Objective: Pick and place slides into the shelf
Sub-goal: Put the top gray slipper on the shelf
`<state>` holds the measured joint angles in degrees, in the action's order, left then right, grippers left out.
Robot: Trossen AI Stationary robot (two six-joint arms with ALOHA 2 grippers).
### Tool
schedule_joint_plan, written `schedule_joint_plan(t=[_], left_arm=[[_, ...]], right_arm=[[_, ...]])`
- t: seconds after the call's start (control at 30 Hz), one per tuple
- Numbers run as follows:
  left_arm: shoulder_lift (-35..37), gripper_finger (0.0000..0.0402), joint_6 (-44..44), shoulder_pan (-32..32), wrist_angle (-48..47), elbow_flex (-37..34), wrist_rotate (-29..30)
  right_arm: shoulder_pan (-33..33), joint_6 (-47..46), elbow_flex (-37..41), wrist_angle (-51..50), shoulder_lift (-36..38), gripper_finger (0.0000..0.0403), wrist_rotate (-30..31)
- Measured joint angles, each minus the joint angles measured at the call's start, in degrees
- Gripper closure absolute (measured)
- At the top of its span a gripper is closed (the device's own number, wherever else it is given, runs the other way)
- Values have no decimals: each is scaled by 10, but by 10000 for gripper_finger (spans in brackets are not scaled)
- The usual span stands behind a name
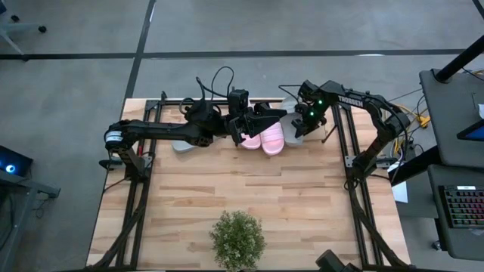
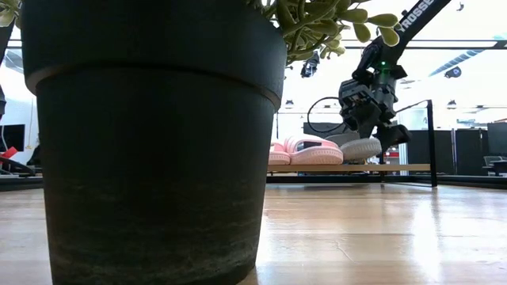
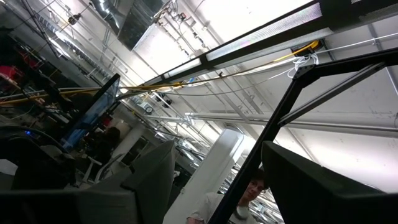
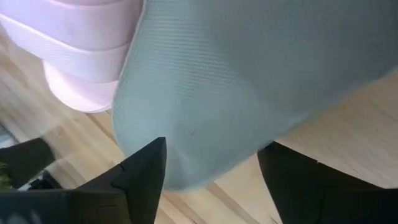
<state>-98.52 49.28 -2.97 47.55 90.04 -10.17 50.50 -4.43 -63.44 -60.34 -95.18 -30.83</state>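
Two pale pink slides lie side by side on the shelf, soles down. A light grey slide lies right of them, also sole down. My right gripper slants down over it, open, with a finger on either side of the slide's end. Another grey slide lies left of the pink pair, partly under my left arm. My left gripper is raised above the pink slides, pointing upward, and open with nothing between its fingers. My right gripper comes at the grey slide's end slanting from above. One finger stands on each side of that end. I cannot tell whether either finger touches the slide, whose near end is tilted up off the shelf board.
A potted plant stands at the table's near edge, and its dark pot blocks much of the low view. Black frame rails run along the table's left and right sides. A person shows beyond the table.
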Motion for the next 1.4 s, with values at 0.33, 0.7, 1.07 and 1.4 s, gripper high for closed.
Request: schedule_joint_plan(t=[0.33, 0.7, 1.07, 1.4], left_arm=[[0, 177, 0, 0, 0, 0, 1], [0, 177, 0, 1, 0, 0, 2], [0, 177, 0, 3, 0, 0, 2], [0, 177, 0, 3, 0, 0, 2]], right_arm=[[-6, 32, -57, -67, 0, 136, 86], [-11, 31, -133, -78, 0, 188, 138], [-11, 39, -147, -87, 0, 383, 160], [-12, 32, -144, -92, 0, 394, 218]])
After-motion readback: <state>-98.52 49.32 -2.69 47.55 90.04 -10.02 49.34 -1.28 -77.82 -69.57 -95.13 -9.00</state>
